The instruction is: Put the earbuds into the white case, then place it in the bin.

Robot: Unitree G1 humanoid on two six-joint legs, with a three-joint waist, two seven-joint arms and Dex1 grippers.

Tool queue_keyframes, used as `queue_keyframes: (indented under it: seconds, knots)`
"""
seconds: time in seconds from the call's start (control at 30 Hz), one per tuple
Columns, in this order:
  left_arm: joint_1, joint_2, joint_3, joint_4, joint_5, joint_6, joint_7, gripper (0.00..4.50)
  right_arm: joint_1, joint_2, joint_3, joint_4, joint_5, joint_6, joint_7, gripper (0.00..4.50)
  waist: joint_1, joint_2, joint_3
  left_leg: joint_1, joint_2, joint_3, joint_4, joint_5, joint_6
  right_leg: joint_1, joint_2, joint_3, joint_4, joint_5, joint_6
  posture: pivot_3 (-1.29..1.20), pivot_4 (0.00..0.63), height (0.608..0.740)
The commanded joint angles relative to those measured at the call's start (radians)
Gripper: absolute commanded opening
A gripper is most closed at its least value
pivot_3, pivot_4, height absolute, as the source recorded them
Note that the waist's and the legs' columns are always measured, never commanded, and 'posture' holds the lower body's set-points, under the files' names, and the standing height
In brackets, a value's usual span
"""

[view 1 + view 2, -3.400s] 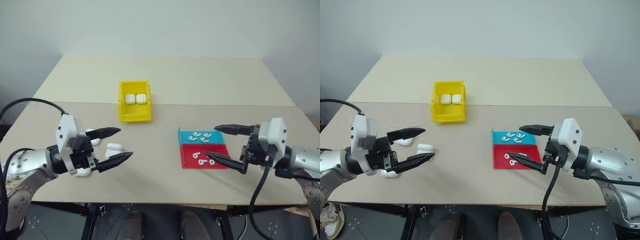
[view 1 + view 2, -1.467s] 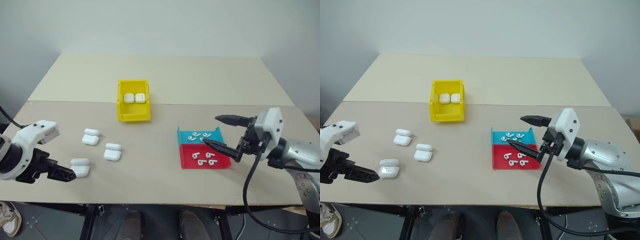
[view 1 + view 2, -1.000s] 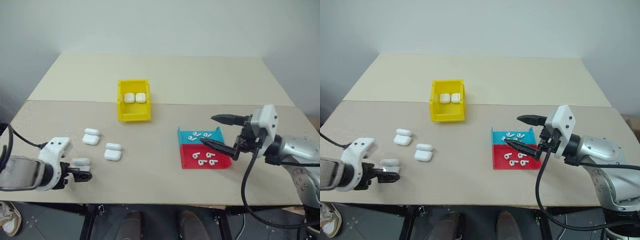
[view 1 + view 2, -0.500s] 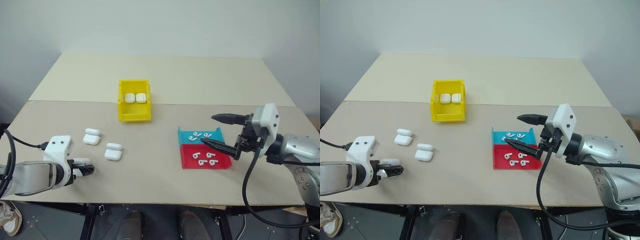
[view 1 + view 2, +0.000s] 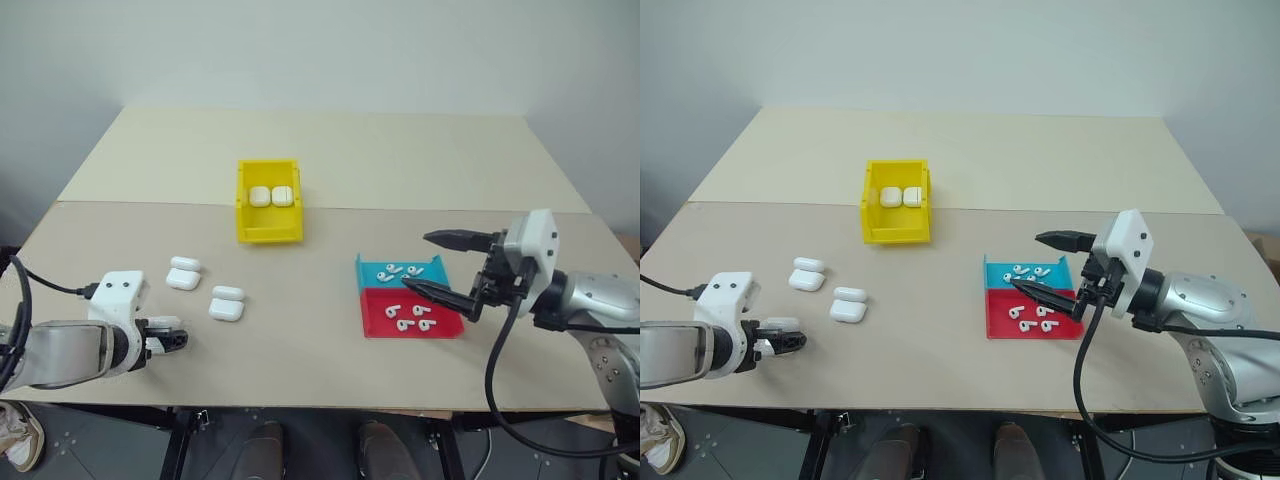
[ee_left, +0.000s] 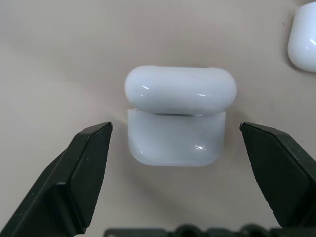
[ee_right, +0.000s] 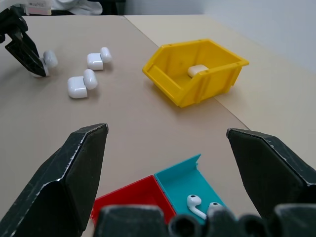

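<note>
Where the table (image 5: 330,160) runs toward the lower left of the head view, the left gripper (image 6: 180,163) sits low with its two black fingers spread wide on either side of a white case (image 6: 177,121); the wrist view shows a gap between each finger and the case, lid ajar, nothing grasped.

Two further cases (image 5: 183,272) (image 5: 227,303) lie up and right of it, close to each other.

Bin (image 5: 268,203): yellow, centre of frame toward the top, holding two closed white cases side by side (image 5: 271,196).

Tray (image 5: 408,309): teal compartment behind, red in front, right of centre; loose earbuds (image 5: 400,270) in both compartments.

Right gripper (image 5: 440,264): at the right side of the frame, above the tray's right edge, fingers parted wide and empty, pointing toward frame left.
</note>
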Motion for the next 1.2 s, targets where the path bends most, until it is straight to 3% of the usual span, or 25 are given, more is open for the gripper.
queue_keyframes:
  seconds: [0.03,0.33,0.43,0.57,0.77,0.93,1.0,1.13,1.2]
  knots:
    - [-0.027,-0.061,-0.014,-0.009,-0.003,-0.029,0.088,4.5,-0.009,-0.008,-0.027,-0.024,0.01,-0.013,-0.002,4.48,0.0,0.001,0.0,0.0,0.0,0.0,0.0,0.0,0.0,0.0,0.0,0.0,0.0,0.0,0.0,0.0,0.15,0.74]
    - [-0.055,-0.182,-0.019,-0.026,-0.003,-0.052,0.25,4.5,-0.002,-0.008,-0.032,-0.036,0.013,-0.009,-0.011,4.48,0.002,0.002,-0.001,0.004,0.0,-0.001,0.0,0.0,0.0,0.004,-0.001,0.0,0.0,0.0,0.0,0.0,0.15,0.74]
    - [-0.038,-0.197,-0.007,-0.058,-0.003,-0.079,0.292,3.95,0.007,-0.008,-0.036,-0.041,0.012,-0.011,-0.014,4.5,0.004,0.002,-0.001,0.004,0.0,-0.001,0.0,0.0,0.0,0.004,-0.001,0.0,0.0,0.0,0.0,0.0,0.15,0.74]
    - [-0.001,-0.161,0.021,-0.083,-0.003,-0.084,0.273,2.83,0.011,-0.002,-0.033,-0.046,0.01,-0.015,-0.022,4.5,0.0,0.002,-0.001,0.004,0.0,0.0,0.0,0.0,0.0,0.004,-0.001,0.0,0.0,0.0,0.0,0.0,0.15,0.74]
    - [0.002,-0.091,0.077,-0.096,-0.003,-0.101,0.255,2.83,0.001,0.019,-0.013,-0.031,-0.009,-0.039,-0.033,4.5,0.0,0.002,-0.001,0.004,0.0,0.0,0.0,0.0,0.0,0.003,0.0,0.001,0.0,0.0,0.0,0.0,0.15,0.74]
    - [-0.115,-0.049,0.185,-0.14,-0.003,-0.183,0.182,2.83,-0.01,0.045,-0.004,-0.01,-0.038,-0.07,-0.038,4.5,0.011,0.001,0.0,0.002,-0.001,0.001,0.0,0.0,-0.001,0.003,0.0,-0.001,-0.002,0.0,0.0,0.0,0.15,0.74]
    - [-0.136,-0.08,0.248,-0.166,0.107,-0.223,0.1,2.83,-0.009,0.058,-0.007,-0.006,-0.052,-0.086,-0.048,4.5,0.012,0.001,0.0,0.002,-0.001,0.002,0.0,0.0,-0.001,0.003,0.0,0.0,-0.002,0.0,0.0,0.0,0.15,0.74]
    - [-0.138,-0.191,0.244,-0.247,0.583,-0.409,-0.254,2.83,-0.005,0.083,-0.013,-0.008,-0.083,-0.113,-0.081,4.5,0.009,0.002,-0.001,0.002,-0.005,0.007,-0.002,0.0,-0.001,0.002,0.001,0.0,-0.002,0.0,-0.001,0.0,0.15,0.74]
    - [-0.186,-0.28,0.227,-0.205,0.641,-0.483,-0.455,2.83,-0.007,0.093,-0.018,-0.011,-0.09,-0.118,-0.101,4.5,0.011,0.002,-0.001,0.002,-0.005,0.008,-0.002,0.001,-0.002,0.002,0.001,0.0,-0.002,-0.001,-0.001,0.0,0.15,0.74]
